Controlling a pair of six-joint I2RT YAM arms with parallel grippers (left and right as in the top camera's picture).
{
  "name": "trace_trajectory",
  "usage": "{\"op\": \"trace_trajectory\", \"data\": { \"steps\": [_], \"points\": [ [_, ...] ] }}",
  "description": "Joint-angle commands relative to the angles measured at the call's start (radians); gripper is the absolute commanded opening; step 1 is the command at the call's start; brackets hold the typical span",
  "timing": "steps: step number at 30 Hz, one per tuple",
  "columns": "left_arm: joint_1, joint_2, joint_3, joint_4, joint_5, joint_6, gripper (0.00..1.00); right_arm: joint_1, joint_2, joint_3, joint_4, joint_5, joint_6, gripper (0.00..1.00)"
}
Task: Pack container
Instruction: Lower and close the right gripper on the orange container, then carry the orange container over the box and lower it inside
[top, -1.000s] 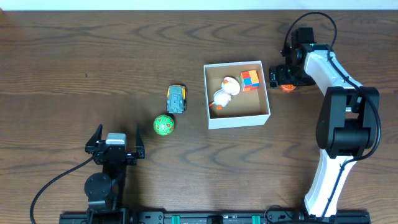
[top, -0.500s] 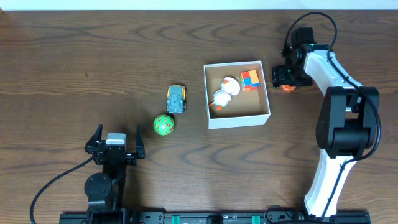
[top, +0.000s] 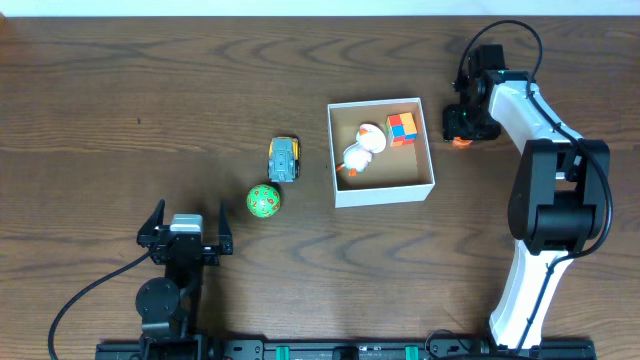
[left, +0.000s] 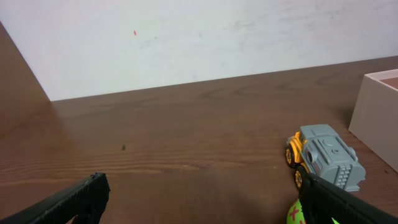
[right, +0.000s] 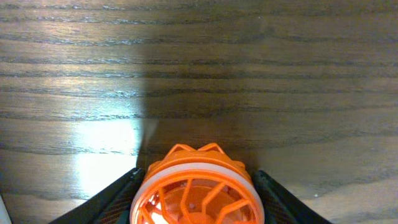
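Observation:
The container is a square white box with a tan inside at mid table; its corner shows in the left wrist view. Inside lie a white-and-orange toy and a coloured cube. My right gripper is right of the box, closing on an orange cage-like ball that peeks out below it. A grey-and-yellow toy truck and a green ball lie left of the box. My left gripper is open and empty near the front left.
The wooden table runs to a white wall at the back. The right arm's white body stands along the right side.
My right gripper has stayed just right of the box wall, with the orange ball between its fingers. The left arm has not moved.

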Motion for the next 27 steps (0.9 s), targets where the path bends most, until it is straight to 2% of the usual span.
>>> {"op": "trace_trajectory", "data": {
  "steps": [1,5,9,14,18,27],
  "points": [
    [0.004,-0.001,-0.016,-0.036,0.008,0.005,0.98,-0.005,0.011,-0.011,-0.005,0.008,0.013,0.56],
    [0.004,-0.001,-0.016,-0.036,0.008,0.005,0.98,-0.005,0.011,-0.011,-0.004,0.009,0.013,0.55],
    [0.004,-0.001,-0.016,-0.036,0.008,0.005,0.98,-0.007,0.011,-0.011,-0.005,0.009,0.013,0.5],
    [0.004,-0.001,-0.016,-0.036,0.008,0.005,0.98,-0.006,0.011,-0.005,-0.001,0.008,0.013,0.5],
    [0.004,-0.001,-0.016,-0.036,0.008,0.005,0.98,-0.006,0.011,0.011,-0.011,0.008,0.013,0.45],
    [0.004,-0.001,-0.016,-0.036,0.008,0.005,0.98,-0.006,0.011,0.113,-0.088,0.008,0.013,0.43]
  ]
}}
